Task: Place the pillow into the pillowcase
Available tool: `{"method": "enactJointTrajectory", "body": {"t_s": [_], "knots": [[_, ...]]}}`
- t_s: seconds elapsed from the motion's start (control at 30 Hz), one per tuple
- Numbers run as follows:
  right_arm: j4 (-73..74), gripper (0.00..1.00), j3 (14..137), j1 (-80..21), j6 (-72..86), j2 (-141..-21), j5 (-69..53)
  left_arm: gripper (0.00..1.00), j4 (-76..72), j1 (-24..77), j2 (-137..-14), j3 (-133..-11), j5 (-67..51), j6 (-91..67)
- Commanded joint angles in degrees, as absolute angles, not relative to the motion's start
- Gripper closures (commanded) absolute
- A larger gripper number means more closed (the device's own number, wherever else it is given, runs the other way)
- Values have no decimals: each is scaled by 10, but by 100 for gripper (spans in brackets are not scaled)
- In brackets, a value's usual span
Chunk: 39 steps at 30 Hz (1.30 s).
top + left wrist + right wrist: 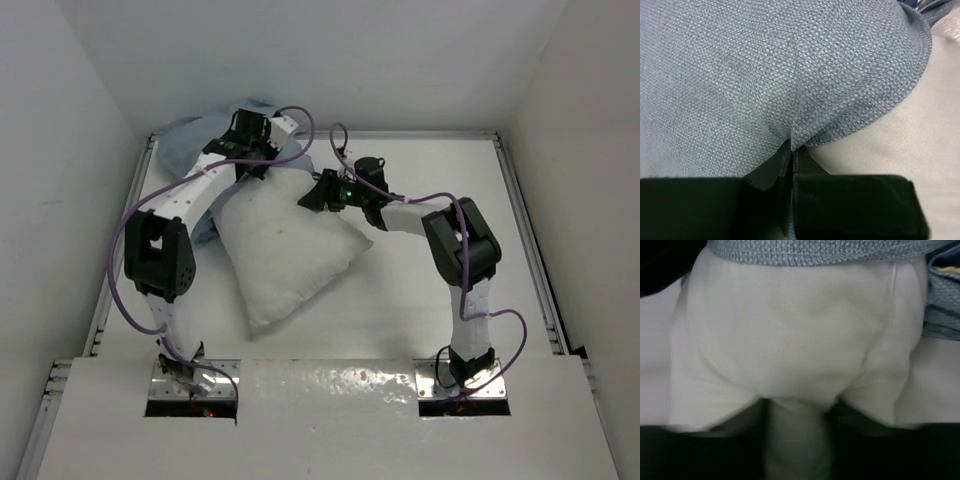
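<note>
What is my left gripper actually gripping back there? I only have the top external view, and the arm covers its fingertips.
Observer: In the left wrist view, the left gripper is shut on a pinched fold of the pillowcase. It has the grey-blue side, close to the stitched hem.
Operator: And does the right one have the pillow?
Observer: In the right wrist view, a bunch of the pillow sits between the fingers of the right gripper. That picture is blurred, so I cannot tell whether the fabric is clamped.
</note>
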<state>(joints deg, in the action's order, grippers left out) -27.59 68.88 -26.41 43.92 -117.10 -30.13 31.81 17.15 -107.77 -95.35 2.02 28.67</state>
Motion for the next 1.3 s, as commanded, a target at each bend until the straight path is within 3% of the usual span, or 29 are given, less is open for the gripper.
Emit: {"method": "enactJointTrajectory", "body": {"t_s": [0.0, 0.03, 0.23, 0.4, 0.6, 0.77, 0.83, 1.0, 1.03, 1.07, 1.1, 1.13, 1.17, 1.2, 1.27], "knots": [[-331, 84, 743, -279, 517, -1218, -366, 100, 311, 167, -1040, -997, 7, 279], [-345, 100, 749, -280, 529, -1221, -367, 100, 320, 167, -1037, -1008, -3, 276], [-408, 100, 805, -288, 542, -1188, -344, 100, 396, 172, -1009, -1069, -243, 303], [-502, 100, 843, -302, 524, -1158, -271, 100, 452, 196, -999, -1036, -322, 335], [-620, 100, 799, -301, 604, -1171, -38, 100, 487, 222, -972, -988, -432, 352], [-464, 100, 722, -317, 654, -1113, 321, 100, 528, 223, -949, -947, -437, 395], [-402, 100, 730, -330, 661, -1121, 348, 100, 520, 222, -946, -916, -425, 398], [-391, 100, 741, -350, 643, -1167, 270, 100, 461, 217, -955, -900, -380, 353], [-390, 97, 742, -351, 632, -1169, 252, 100, 450, 213, -958, -907, -374, 348], [-395, 88, 739, -349, 601, -1169, 234, 85, 448, 198, -961, -912, -371, 345], [-402, 57, 729, -343, 580, -1159, 210, 76, 445, 187, -960, -923, -371, 335], [-403, 38, 724, -338, 533, -1151, 194, 64, 444, 176, -957, -927, -372, 331], [-400, 25, 722, -332, 507, -1143, 172, 47, 446, 151, -955, -932, -373, 327], [-390, 5, 723, -319, 486, -1124, 125, 39, 447, 136, -952, -939, -373, 327], [-346, 1, 729, -304, 420, -1105, 71, 23, 455, 100, -938, -946, -366, 327]]}}
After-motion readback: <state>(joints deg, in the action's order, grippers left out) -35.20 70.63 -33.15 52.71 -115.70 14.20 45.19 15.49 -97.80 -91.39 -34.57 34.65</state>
